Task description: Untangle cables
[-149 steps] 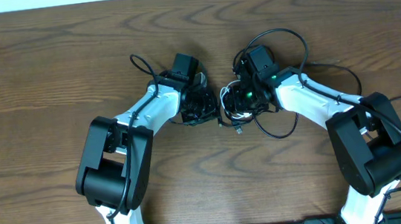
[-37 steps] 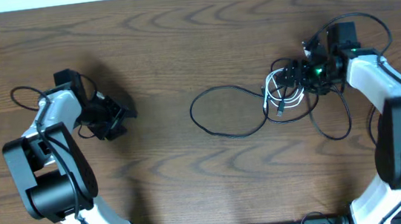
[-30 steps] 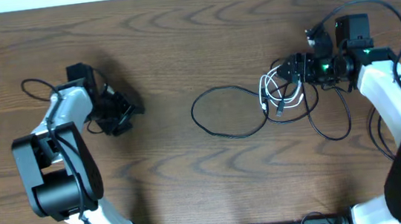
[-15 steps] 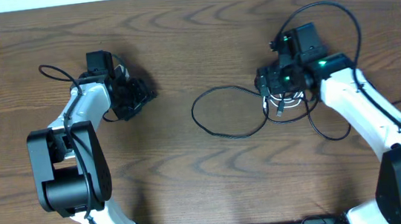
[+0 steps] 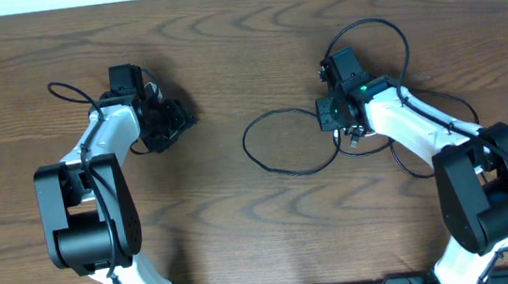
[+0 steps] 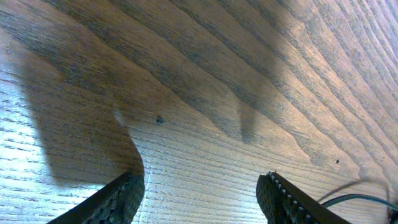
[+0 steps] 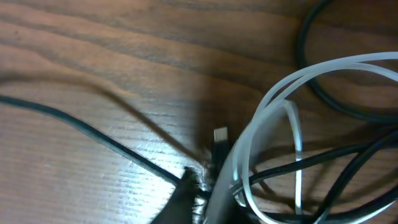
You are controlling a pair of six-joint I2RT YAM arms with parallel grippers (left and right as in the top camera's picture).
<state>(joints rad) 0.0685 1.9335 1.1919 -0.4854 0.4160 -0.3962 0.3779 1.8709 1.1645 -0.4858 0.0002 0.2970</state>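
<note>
Starting the pull-apart is the step in hand, I judge: my right claw (image 5: pixel 331 115) sits closed in the tangle at two o'clock on the worktop (image 5: pixel 242 30), beside the white cord (image 7: pixel 296 149) where the black cord (image 5: pixel 245 145) crosses; whether it pinches either I cannot tell. My left claw (image 6: pixel 199 188), at ten o'clock, stands apart over bare wood, empty. Next it needs a hold on the black loop.

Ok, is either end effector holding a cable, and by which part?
Left end effector: open, empty. Right end effector: shut in the tangle where white cord crosses black cord; which it pinches cannot be told.
</note>
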